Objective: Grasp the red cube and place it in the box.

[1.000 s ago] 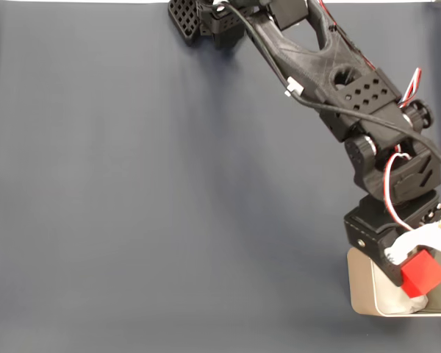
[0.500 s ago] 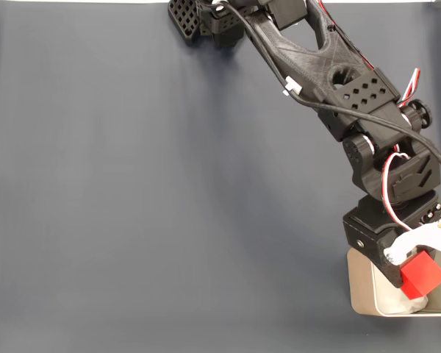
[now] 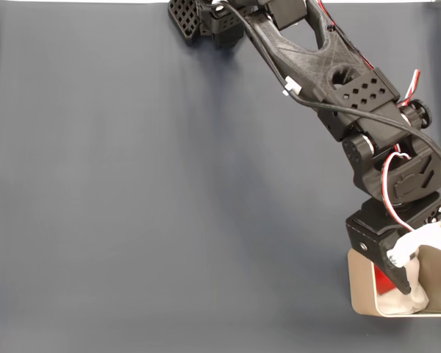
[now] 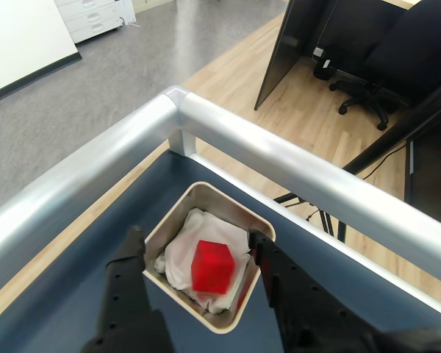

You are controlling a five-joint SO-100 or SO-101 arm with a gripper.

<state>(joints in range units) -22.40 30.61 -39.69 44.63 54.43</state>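
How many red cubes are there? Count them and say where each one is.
1. The red cube lies on the white lining inside the box, between the open gripper fingers in the wrist view. More could hide under the arm in the fixed view.

Soft, even light falls on my dark blue table (image 3: 132,206) in the fixed view; my arm (image 3: 331,81) throws only a faint, wide shadow toward seven o'clock. That picture is sharp edge to edge. From my wrist the scene is bright: the metal rail (image 4: 279,169) carries pale glare along its top, and the wood floor (image 4: 228,81) shines at twelve o'clock. The red cube (image 4: 211,267) is smeared with blur, and my black fingers (image 4: 128,294) at six o'clock look soft.
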